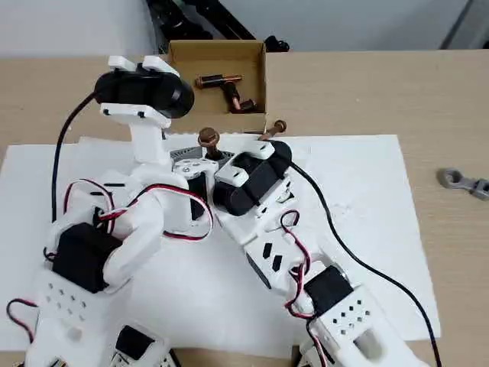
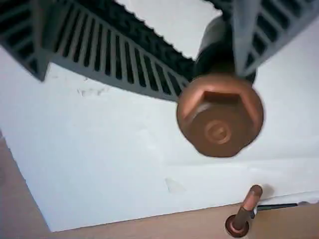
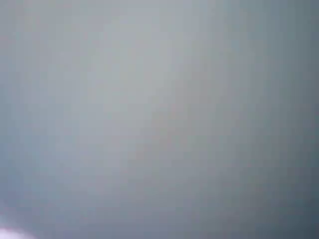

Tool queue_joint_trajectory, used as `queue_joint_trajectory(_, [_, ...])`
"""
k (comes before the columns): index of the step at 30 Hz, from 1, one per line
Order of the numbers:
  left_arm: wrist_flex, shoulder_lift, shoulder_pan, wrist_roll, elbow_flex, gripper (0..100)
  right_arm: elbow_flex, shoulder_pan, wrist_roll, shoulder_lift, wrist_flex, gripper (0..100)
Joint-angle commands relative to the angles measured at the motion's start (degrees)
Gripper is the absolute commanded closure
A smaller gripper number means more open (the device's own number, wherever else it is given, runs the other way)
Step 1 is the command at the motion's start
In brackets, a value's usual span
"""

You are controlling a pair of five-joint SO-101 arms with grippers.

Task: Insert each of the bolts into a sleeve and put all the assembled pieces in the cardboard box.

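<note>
My right gripper is shut on a copper bolt, just in front of the cardboard box. In the left wrist view its hex flange head faces the camera between the grey ribbed fingers. A second copper piece lies at the far edge of the white paper, also seen as a thin copper rod. My right arm is beside the left gripper, with its gripper partly hidden under the wrist body. Copper pieces lie in the box.
White paper covers the middle of the wooden table. A small metal wrench-like tool lies at the far right. Both arm bases and their cables take up the near side.
</note>
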Motion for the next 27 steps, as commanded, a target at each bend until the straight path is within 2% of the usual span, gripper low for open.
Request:
queue_joint_trajectory(1, [0.2, -0.4, 0.4, -1.7, -3.1, 77, -1.1, -0.3, -0.1, 0.1, -1.3, 99.6])
queue_joint_trajectory(10, [0.8, -0.4, 0.4, -3.8, -4.1, 76, -1.2, -0.2, 2.1, 0.7, -1.6, 99.7])
queue_joint_trajectory(16, [6.9, -0.5, 0.4, -5.1, -10.6, 76, -2.7, 3.5, 1.9, 0.7, -1.1, 99.7])
queue_joint_trajectory(24, [12.6, -0.5, 0.4, -5.2, -16.6, 76, -2.7, 3.6, 1.9, 0.7, -1.5, 99.7])
queue_joint_trajectory(27, [12.7, -0.5, -2.9, -6.3, -16.6, 76, -3.5, 3.7, 1.9, 1.1, -1.5, 99.7])
